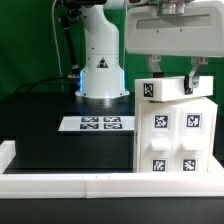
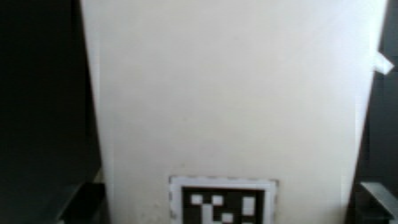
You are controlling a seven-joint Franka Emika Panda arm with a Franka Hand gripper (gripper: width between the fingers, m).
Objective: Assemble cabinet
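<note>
Fingers (image 1: 156,70) of the white two-finger gripper (image 1: 174,82) reach down, spread wide, at the top of the white box-like plastic cabinet (image 1: 175,140). The cabinet stands upright on the black table (image 1: 40,125) at the exterior view's right, just beside the long low white border rail (image 1: 90,185). Small black-and-white square markers (image 1: 160,123) sit on the face turned to the exterior camera, four on the main body and one more on the piece at its top. In the wrist view a broad white panel of the cabinet (image 2: 214,100) fills the gap between the dark fingertips (image 2: 377,198) (a single marker shows on it). The fingertips press on the panel. The thin flat white marker board (image 1: 95,123) lies on the table to the exterior view's left of the cabinet, near the arm's white base (image 1: 102,65).
</note>
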